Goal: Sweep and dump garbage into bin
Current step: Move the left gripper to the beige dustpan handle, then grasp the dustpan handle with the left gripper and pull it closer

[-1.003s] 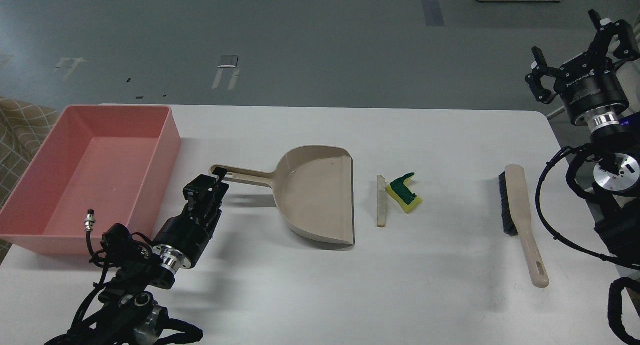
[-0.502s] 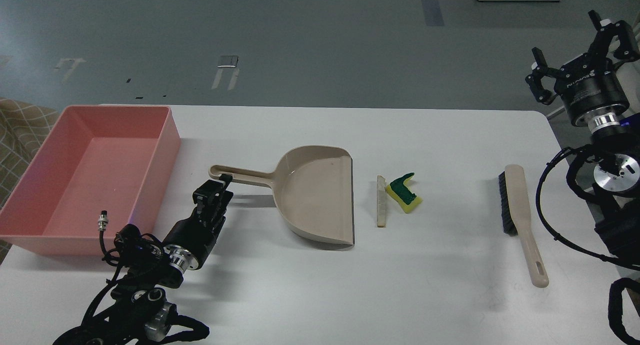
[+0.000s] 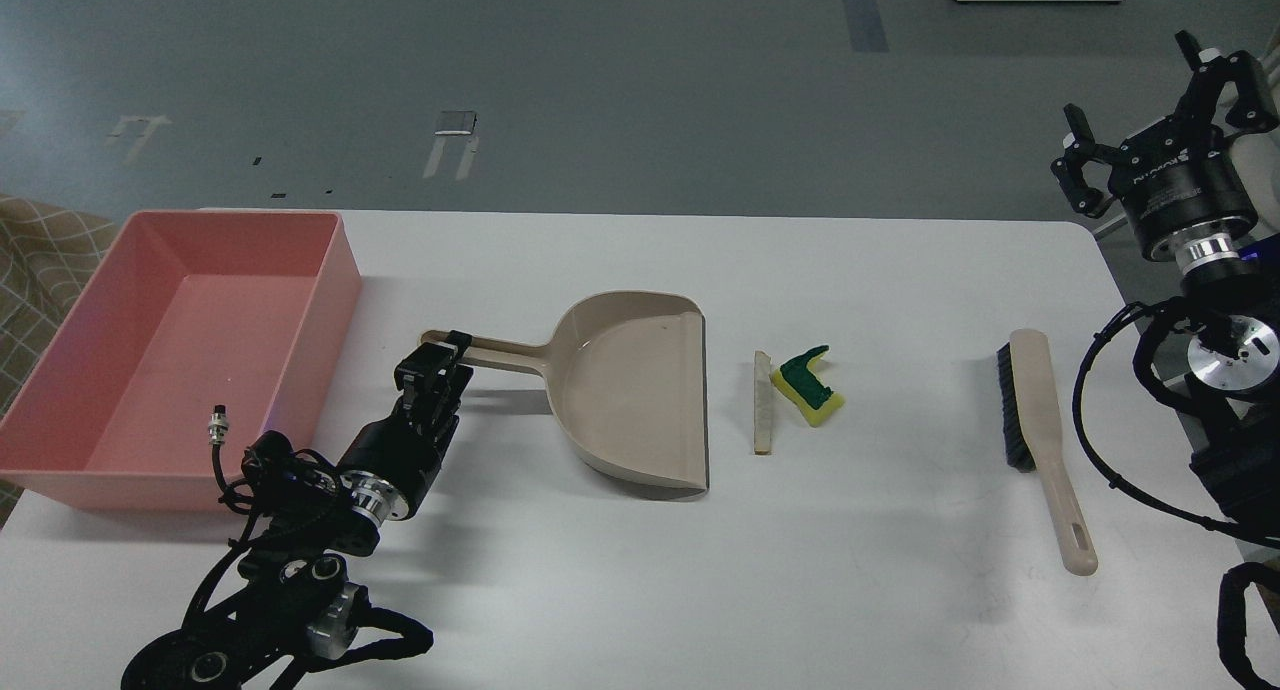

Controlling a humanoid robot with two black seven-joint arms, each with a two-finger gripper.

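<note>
Garbage lies near the centre of the white counter (image 3: 620,570): a yellow sponge piece (image 3: 812,391) with a green top layer, just beside an off-white strip (image 3: 763,402). Both rest just right of the beige dustpan (image 3: 632,387) mouth. Left gripper (image 3: 440,355) sits at the dustpan handle end; finger spacing cannot be determined. Right gripper (image 3: 1150,110) is spread wide beyond the far right corner. Pink bin (image 3: 60,390) occupies the left edge. Brush (image 3: 1040,440) lies toward the right edge.
</note>
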